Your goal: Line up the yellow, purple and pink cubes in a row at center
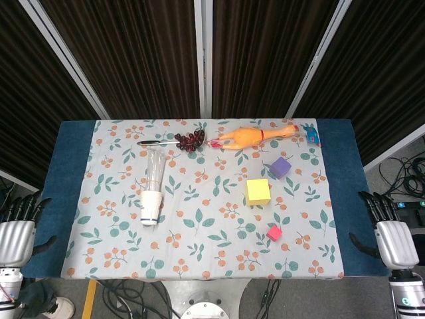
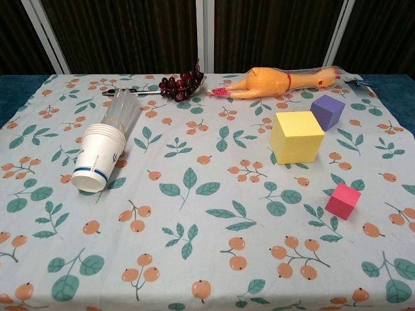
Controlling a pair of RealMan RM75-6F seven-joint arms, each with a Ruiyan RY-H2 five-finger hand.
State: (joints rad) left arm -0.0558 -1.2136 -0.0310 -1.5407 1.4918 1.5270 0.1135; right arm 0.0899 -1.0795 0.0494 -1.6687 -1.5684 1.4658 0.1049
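Three cubes wait right of centre on a leaf-and-berry patterned surface (image 1: 199, 266), none of them yet in a row. In the head view the yellow cube (image 1: 258, 191), the largest, sits just right of the frame's middle; the purple cube (image 1: 281, 167) lies near it toward the upper right, and the small pink cube (image 1: 273, 232) sits apart toward the lower right. The left robot hand (image 1: 16, 232) at the lower left edge and the right robot hand (image 1: 390, 232) at the lower right edge both hang off the cloth, fingers spread and holding nothing; neither appears in the chest view.

The risks ahead look modest but real. The pink cube is small, so broad fingers closing on it could nudge it aside or tip it rather than lift it. The purple cube sits near a rubber chicken (image 1: 249, 136) along the upper edge of the frame, and a reach coming in from behind could brush that toy. The yellow cube stands between the other two, so a careless sweep toward either one may knock it out of place. On the left half, a stack of paper cups (image 1: 152, 203) lying on its side in a clear sleeve, and a bunch of dark grapes (image 1: 190, 139) beside a black-handled metal utensil, stand well clear of the cubes, though a row pushed too far left of centre would crowd the cups.
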